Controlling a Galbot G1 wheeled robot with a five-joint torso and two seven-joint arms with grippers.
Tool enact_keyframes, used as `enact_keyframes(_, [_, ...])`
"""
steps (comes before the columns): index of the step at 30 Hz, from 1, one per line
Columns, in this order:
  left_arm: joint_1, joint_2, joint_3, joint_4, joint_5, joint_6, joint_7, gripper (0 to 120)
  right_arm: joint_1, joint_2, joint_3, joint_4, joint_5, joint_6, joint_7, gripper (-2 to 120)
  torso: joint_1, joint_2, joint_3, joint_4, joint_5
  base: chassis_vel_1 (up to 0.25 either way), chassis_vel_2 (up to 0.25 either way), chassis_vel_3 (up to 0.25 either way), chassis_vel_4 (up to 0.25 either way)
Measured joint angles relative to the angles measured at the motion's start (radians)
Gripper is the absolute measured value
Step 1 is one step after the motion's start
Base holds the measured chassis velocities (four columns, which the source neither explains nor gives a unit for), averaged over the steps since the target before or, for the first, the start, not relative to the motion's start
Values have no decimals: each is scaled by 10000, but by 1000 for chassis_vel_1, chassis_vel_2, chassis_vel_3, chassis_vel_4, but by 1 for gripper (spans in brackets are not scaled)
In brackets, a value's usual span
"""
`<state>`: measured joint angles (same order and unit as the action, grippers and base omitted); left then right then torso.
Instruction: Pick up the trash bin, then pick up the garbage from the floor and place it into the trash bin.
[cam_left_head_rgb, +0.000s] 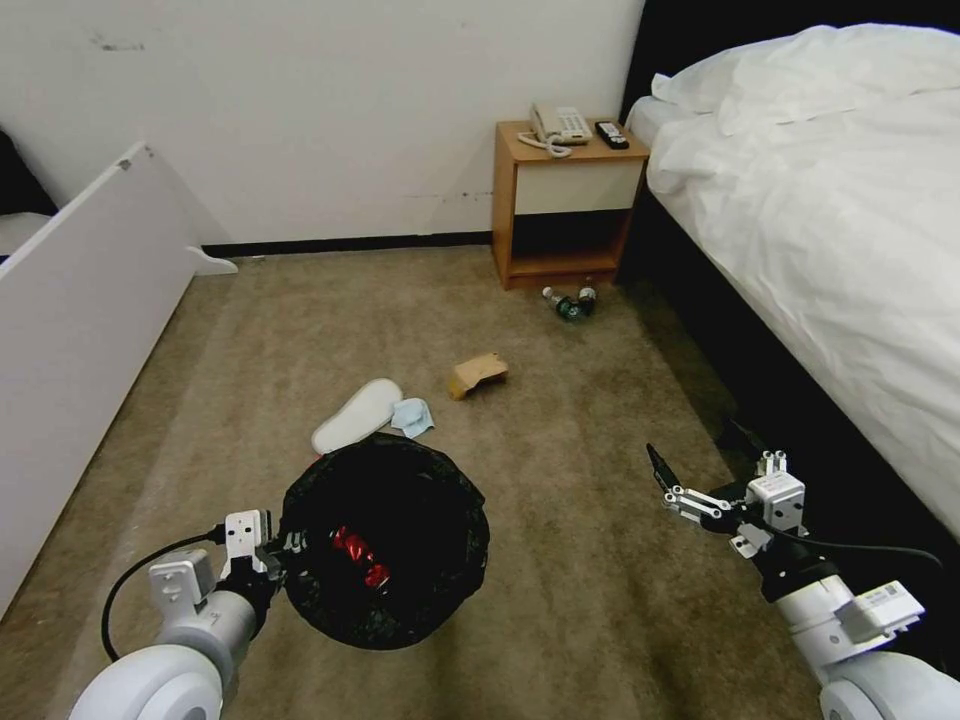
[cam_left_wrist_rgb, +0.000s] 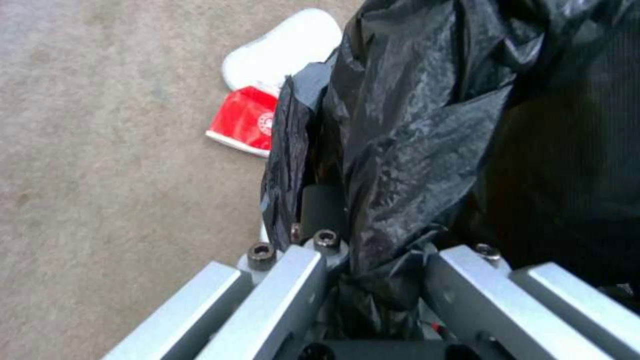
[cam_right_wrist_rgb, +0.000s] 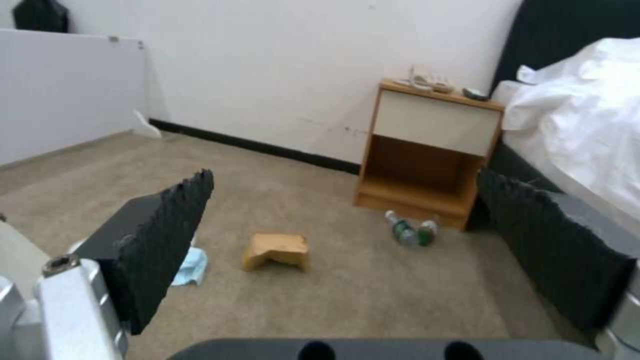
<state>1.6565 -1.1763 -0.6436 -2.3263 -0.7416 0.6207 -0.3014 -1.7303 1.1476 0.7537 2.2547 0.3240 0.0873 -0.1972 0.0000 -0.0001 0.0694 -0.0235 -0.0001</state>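
Observation:
The trash bin (cam_left_head_rgb: 385, 545), lined with a crinkly black bag (cam_left_wrist_rgb: 427, 125), hangs low in front of me, and my left gripper (cam_left_head_rgb: 290, 545) is shut on its near-left rim. Something red and shiny (cam_left_head_rgb: 360, 557) lies inside it. On the carpet beyond it are a white slipper (cam_left_head_rgb: 357, 413), a light-blue cloth (cam_left_head_rgb: 413, 416), a brown cardboard piece (cam_left_head_rgb: 478, 374) and two plastic bottles (cam_left_head_rgb: 572, 302). A red packet (cam_left_wrist_rgb: 243, 120) lies beside the slipper (cam_left_wrist_rgb: 283, 47), under the bin's edge. My right gripper (cam_left_head_rgb: 695, 450) hovers open and empty to the right, facing the cardboard (cam_right_wrist_rgb: 275, 250) and the bottles (cam_right_wrist_rgb: 412, 231).
A wooden nightstand (cam_left_head_rgb: 565, 205) with a phone and a remote stands against the back wall. The bed (cam_left_head_rgb: 830, 220) runs along the right, close to my right arm. A white panel (cam_left_head_rgb: 80, 300) lines the left. Open carpet lies between the bin and the bed.

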Motion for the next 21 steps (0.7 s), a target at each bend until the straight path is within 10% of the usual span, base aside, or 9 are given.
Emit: enact_keyframes(21, [-35,-83,-46,60,77,-20,111,0,222,-52,-138,-233,133,54,-65,100,0,0,0,1,0,36,31,33,30])
